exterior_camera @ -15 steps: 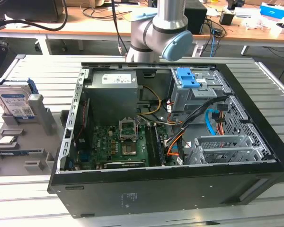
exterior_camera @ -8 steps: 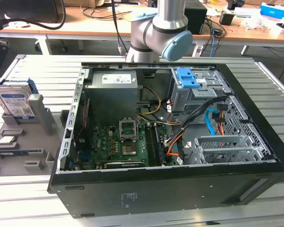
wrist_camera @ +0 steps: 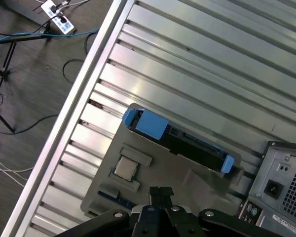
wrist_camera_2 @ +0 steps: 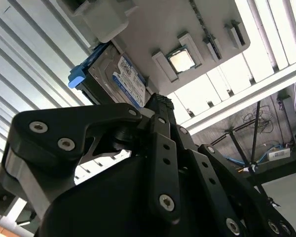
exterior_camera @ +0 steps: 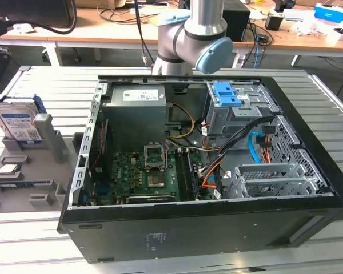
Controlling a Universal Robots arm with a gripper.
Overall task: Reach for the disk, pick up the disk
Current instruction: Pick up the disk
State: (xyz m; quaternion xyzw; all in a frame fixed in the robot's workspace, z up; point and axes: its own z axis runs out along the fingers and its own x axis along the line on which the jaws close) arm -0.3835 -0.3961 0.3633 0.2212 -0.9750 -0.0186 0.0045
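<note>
Your gripper [wrist_camera: 161, 191] hangs with its fingertips pressed together, holding nothing and clear of the disk [wrist_camera: 180, 140]. The disk stands on edge in the grey holder [wrist_camera: 197, 173] just past those fingertips. A processor chip [wrist_camera: 124, 168] lies near it on the same holder.

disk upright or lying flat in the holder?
Upright: the disk stands on edge in the grey holder, label face showing in the exterior view.
</note>
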